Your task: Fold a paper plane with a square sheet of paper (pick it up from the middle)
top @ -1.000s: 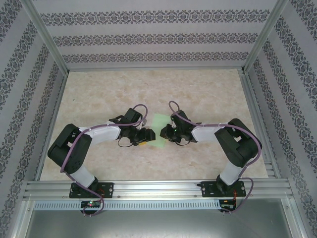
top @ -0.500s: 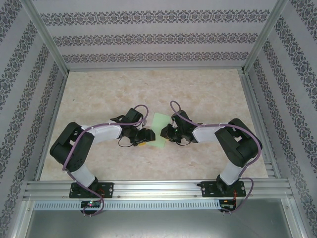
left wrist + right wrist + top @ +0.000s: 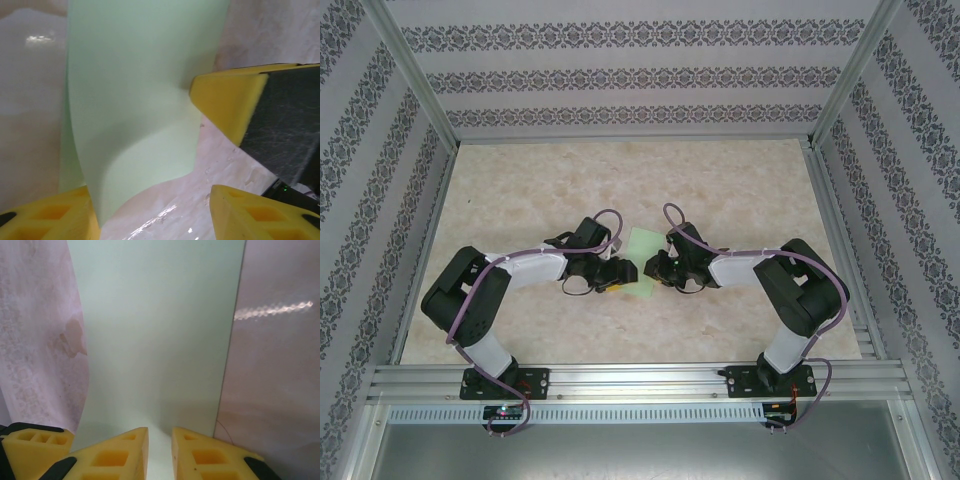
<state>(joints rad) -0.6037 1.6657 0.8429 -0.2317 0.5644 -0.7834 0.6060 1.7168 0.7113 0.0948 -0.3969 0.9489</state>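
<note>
Top external: the left gripper (image 3: pixel 619 273) has edged right onto the thin pale green square sheet of paper (image 3: pixel 642 258) between the arms, jaws apart (closing slightly); the right gripper (image 3: pixel 653 268) is over the sheet's opposite edge, so a fold looks near.

Item: sheet of paper (image 3: pixel 642 262). Thin, pale green, unmarked. Seen from above it is a narrow oblong at mid-counter (image 3: pixel 720 180). One end lies under my right claw (image 3: pixel 160 431). The opposite side curls up off the surface in a smooth bow, with a second layer showing behind one edge.
</note>
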